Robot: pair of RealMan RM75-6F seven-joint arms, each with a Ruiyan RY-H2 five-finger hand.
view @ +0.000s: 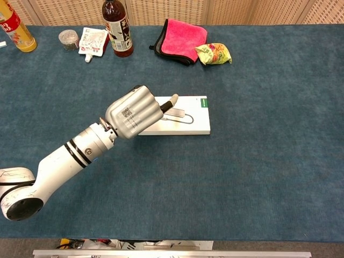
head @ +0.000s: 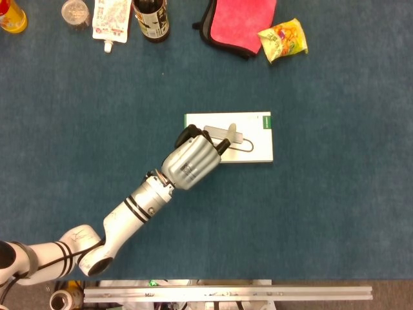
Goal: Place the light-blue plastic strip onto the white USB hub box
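Fingers of the left hand (head: 188,163) curl over the white box's (head: 255,139) left edge, grasp unclear.

Along the far edge of the blue table cloth (view: 258,177) I see, from left to right: a yellow bottle (view: 17,29), a small clear jar (view: 69,39), a white spouted pouch (view: 91,41) and a dark bottle (view: 117,28) close together. Further right, a short gap from these, lies a folded pink cloth (view: 181,40) with a yellow snack packet (view: 213,54) just beside it.
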